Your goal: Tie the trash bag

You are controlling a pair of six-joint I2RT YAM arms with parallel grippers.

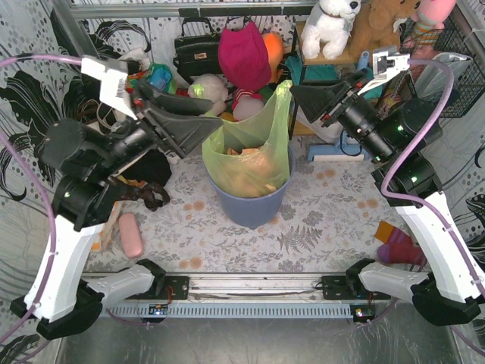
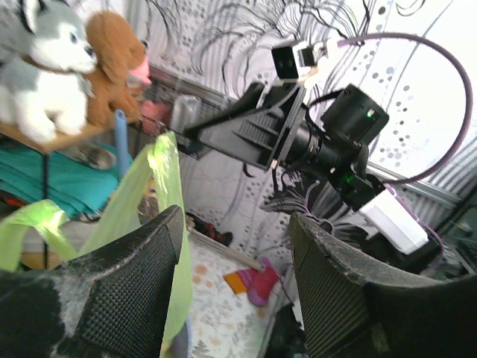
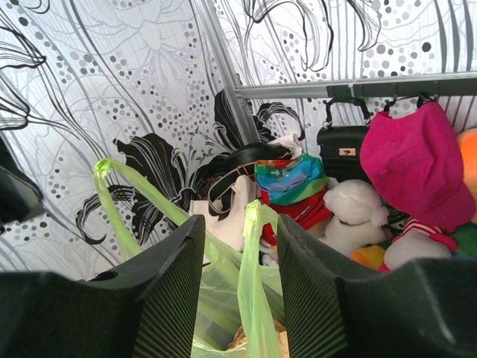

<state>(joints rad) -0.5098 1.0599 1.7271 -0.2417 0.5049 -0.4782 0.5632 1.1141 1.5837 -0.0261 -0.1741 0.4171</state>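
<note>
Trash bag (image 1: 250, 152) sits in a blue-grey bin (image 1: 254, 211). One handle rises between the right gripper's (image 3: 240, 224) parted fingers, and another runs just beside the left gripper's (image 2: 237, 216) spread fingers.

The whole scene was taken in from above and behind the arms by the top external camera, tilted down onto the grey leaf-patterned desk (image 1: 318, 227), with the arm bases kept at the lower edge. The left wrist view was framed close between the black ribbed left jaws and was faced rightwards, across to the black cylindrical right arm (image 2: 339, 130). The right wrist view was framed between the black ribbed right jaws and was faced leftwards and slightly downwards. The thin translucent light-green plastic trash bag (image 1: 254, 140) was shared by all three views, at close range in both wrist views. The magenta fabric hat (image 1: 244, 57) was shared by the top and right wrist views.
</note>
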